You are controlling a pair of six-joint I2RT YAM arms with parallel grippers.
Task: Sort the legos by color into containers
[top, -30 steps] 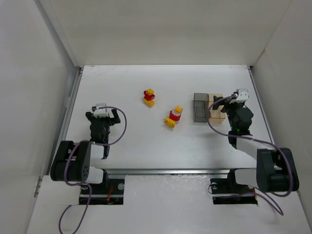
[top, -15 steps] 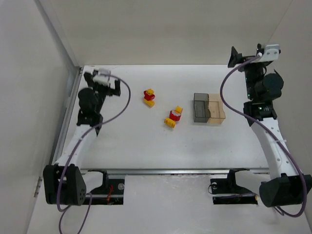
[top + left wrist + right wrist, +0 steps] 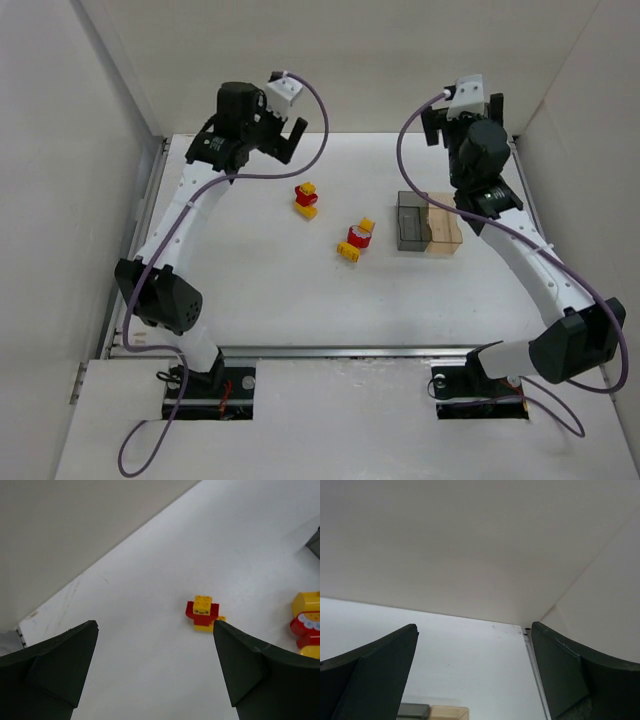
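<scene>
Evidently both end effectors [image 3: 155,624] [image 3: 474,627] gape wide, empty.

Dark fingers [image 3: 50,665] of the left gripper [image 3: 155,626] spread wide at the lower corners, red-and-yellow legos [image 3: 202,613] on white table [image 3: 145,680] right of centre, second cluster [image 3: 307,630] at right edge, pale wall [image 3: 60,530] upper left

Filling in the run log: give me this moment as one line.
left gripper: open, empty | right gripper: open, empty | bricks: two clusters on table, left of boxes
</scene>
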